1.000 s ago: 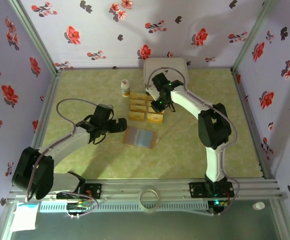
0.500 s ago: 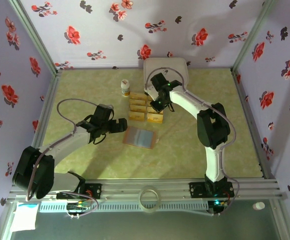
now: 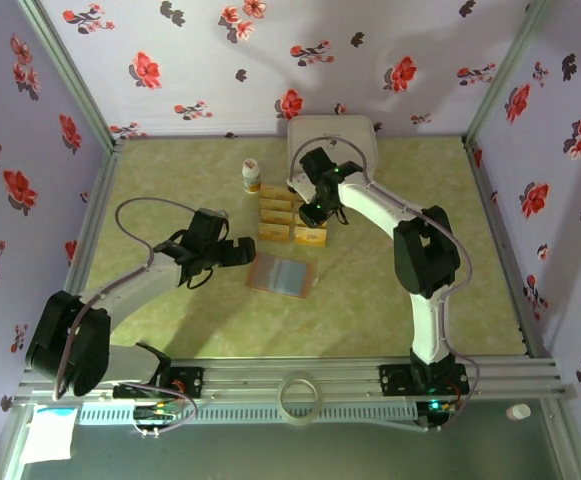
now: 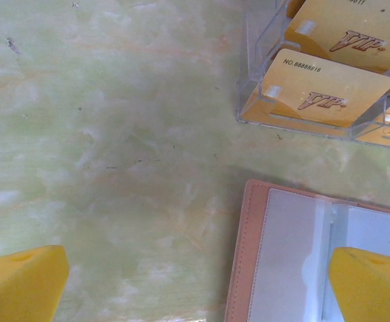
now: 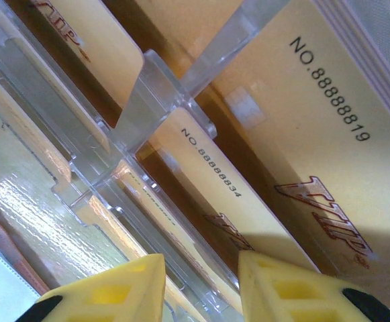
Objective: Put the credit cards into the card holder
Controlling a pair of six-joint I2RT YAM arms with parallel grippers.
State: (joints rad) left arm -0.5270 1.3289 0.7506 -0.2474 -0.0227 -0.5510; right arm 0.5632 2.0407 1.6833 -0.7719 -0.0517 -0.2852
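Seen from above, the right gripper (image 3: 315,212) has crept slightly left over the gold credit cards (image 3: 288,218) in their clear rack (image 5: 156,94), upper centre. Its jaws stand narrowly parted astride a card edge, gripping nothing. The left gripper (image 3: 238,250), jaws spread wide, still waits left of the open card holder (image 3: 282,274) at centre, so no card appears lifted yet.

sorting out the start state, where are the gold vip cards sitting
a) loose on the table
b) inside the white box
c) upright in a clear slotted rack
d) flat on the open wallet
c: the gold VIP cards stand in the slots of a clear plastic rack, apart from the open pink wallet.
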